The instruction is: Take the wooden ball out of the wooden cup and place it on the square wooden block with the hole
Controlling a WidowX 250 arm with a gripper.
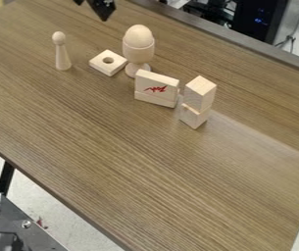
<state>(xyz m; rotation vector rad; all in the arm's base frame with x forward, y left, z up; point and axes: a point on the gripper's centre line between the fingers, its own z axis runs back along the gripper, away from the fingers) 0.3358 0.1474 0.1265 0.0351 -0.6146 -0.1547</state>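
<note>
So the black gripper is up at the top edge of the view, left of centre, partly cut off. Its two fingers look spread with a decent gap between them – can't tell exactly how wide – and there's nothing held in the part I can see. Closest to it in the view is a wooden egg, sitting upright in a pale wooden egg cup on the brown table.

Just left of the cup's foot there's a flat square block with a round hole in it, lying flat, and further left a slim peg figure with a ball head, standing up. On the other side, kinda toward the camera, a rectangular block with a red squiggle stands on a low strip. Right next to that it's two blocks stacked – the taller upper block on the lower block.
</note>
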